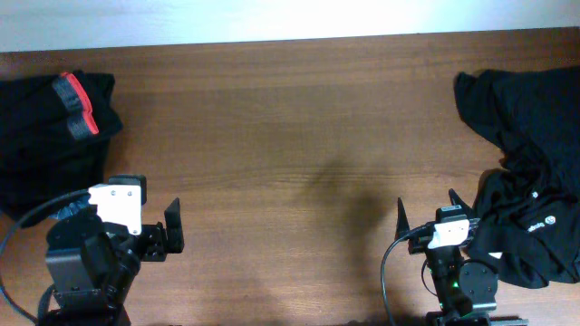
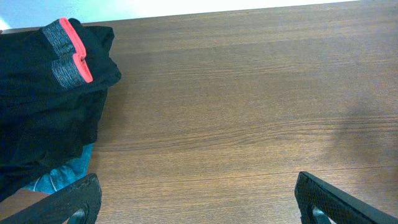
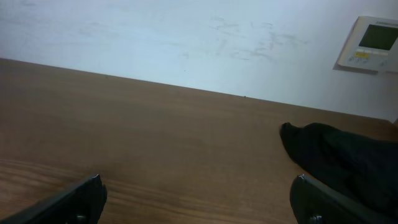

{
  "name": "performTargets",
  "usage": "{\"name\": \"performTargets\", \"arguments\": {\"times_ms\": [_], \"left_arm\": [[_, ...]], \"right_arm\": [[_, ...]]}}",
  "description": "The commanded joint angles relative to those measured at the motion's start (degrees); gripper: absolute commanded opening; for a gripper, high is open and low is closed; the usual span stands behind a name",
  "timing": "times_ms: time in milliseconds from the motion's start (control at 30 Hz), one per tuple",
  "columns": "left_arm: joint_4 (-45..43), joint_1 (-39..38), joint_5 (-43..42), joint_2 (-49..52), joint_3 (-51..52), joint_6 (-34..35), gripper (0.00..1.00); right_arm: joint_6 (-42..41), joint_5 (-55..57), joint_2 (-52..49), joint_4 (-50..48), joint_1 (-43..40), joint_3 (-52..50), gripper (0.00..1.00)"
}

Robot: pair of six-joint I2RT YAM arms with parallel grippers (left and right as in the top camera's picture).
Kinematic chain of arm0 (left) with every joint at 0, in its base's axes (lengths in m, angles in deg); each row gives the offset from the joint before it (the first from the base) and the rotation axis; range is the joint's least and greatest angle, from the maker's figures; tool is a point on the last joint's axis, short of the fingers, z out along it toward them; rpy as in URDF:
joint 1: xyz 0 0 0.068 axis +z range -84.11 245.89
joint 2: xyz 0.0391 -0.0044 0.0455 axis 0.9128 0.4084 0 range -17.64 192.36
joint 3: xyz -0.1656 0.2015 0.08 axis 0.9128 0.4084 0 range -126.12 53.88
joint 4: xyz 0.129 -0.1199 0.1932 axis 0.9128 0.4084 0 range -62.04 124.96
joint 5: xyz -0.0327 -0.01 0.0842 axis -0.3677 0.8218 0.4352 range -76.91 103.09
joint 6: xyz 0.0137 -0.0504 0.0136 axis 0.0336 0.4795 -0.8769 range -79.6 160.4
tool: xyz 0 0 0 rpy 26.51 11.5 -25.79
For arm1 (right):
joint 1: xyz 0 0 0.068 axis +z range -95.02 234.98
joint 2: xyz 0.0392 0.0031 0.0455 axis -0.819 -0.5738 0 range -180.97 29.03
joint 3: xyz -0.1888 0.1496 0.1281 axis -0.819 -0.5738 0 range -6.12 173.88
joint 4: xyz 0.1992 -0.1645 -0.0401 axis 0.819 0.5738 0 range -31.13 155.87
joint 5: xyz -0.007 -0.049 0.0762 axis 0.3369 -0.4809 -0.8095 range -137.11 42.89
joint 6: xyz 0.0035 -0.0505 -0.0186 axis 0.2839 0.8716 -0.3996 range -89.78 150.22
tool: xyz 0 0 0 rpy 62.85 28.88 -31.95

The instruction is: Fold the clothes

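Folded black trousers (image 1: 45, 127) with a red-edged grey waistband (image 1: 74, 106) lie at the far left of the table; they also show in the left wrist view (image 2: 50, 106). A crumpled pile of black garments (image 1: 530, 181) with small white logos lies at the far right, and its edge shows in the right wrist view (image 3: 342, 158). My left gripper (image 1: 145, 217) is open and empty near the front left, just right of the trousers (image 2: 196, 193). My right gripper (image 1: 430, 210) is open and empty at the front right, beside the pile (image 3: 199, 193).
A bit of blue fabric (image 2: 59, 177) pokes out from under the trousers. The wooden table (image 1: 290, 136) stretches bare between the two piles. A white wall with a control panel (image 3: 370, 40) stands behind the table.
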Motion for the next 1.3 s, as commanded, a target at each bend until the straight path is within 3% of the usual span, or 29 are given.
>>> {"name": "performTargets", "arguments": {"times_ms": [0,733,867,1067,1267], "left_arm": [[-0.1,-0.2,-0.6,-0.2,0.1,-1.1,0.99],[-0.1,-0.2,0.6,-0.3,0.5,-2.3,0.99],[-1.7,-0.2,3.3,-5.3,4.9,-3.3,0.99],[-18.1,-0.2,2.0,-17.6,22.2,-3.3,0.99],[-40.7,-0.2,-3.7,-31.3,43.2,-3.2,0.99]], "right_arm": [[0.5,-0.6,0.6,0.3,0.0,-0.3,0.99],[0.5,-0.5,0.6,0.3,0.0,-0.3,0.99],[0.5,-0.6,0.6,0.3,0.0,-0.3,0.99],[0.5,-0.6,0.6,0.3,0.0,-0.3,0.99],[0.5,-0.6,0.6,0.3,0.0,-0.3,0.99]]}}
